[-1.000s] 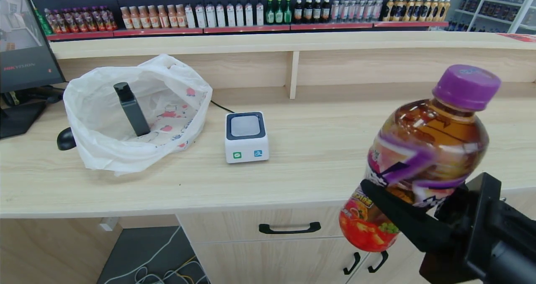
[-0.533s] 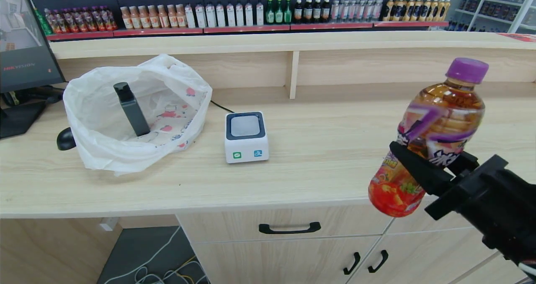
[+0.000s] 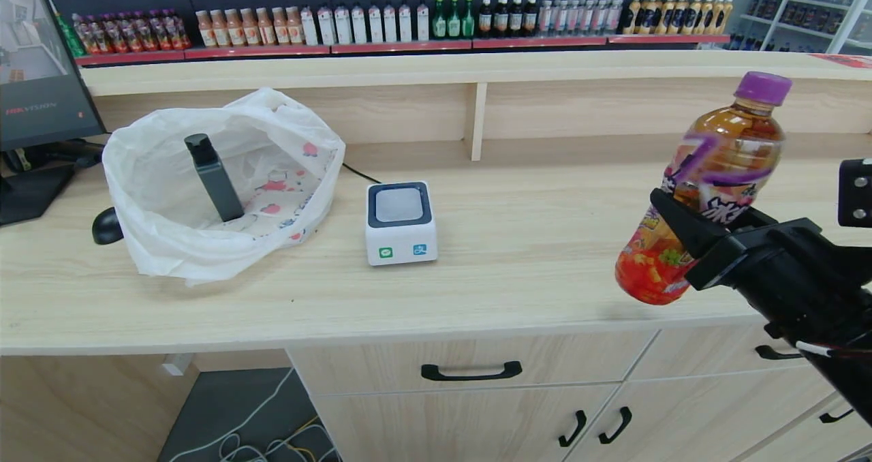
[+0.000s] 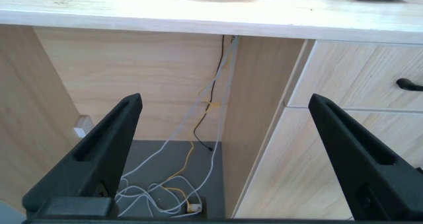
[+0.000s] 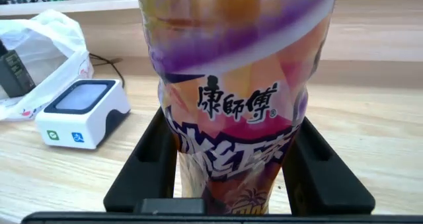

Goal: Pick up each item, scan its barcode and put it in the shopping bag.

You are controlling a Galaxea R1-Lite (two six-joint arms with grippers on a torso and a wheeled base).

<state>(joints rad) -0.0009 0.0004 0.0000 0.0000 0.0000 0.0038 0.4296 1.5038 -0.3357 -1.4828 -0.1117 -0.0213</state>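
My right gripper point(image 3: 705, 234) is shut on a juice bottle point(image 3: 708, 189) with a purple cap and a purple and red label, held upright above the right end of the counter point(image 3: 518, 244). In the right wrist view the bottle point(image 5: 238, 98) stands between the two fingers. The white barcode scanner point(image 3: 400, 222) sits at mid counter, well left of the bottle. The white shopping bag point(image 3: 218, 182) stands open at the left with a dark grey bottle point(image 3: 213, 176) inside. My left gripper point(image 4: 225, 158) is open in front of the counter's edge, holding nothing.
A black monitor point(image 3: 41, 73) and a black mouse point(image 3: 107, 225) sit at the counter's far left. A raised wooden ledge point(image 3: 477, 73) runs behind the counter, with shelves of bottles point(image 3: 409, 19) beyond. Drawers with black handles point(image 3: 470, 371) lie under the counter.
The right gripper has carried the bottle away from the camera, from in front of the counter's front edge to above its right end. Bag and scanner have not moved.
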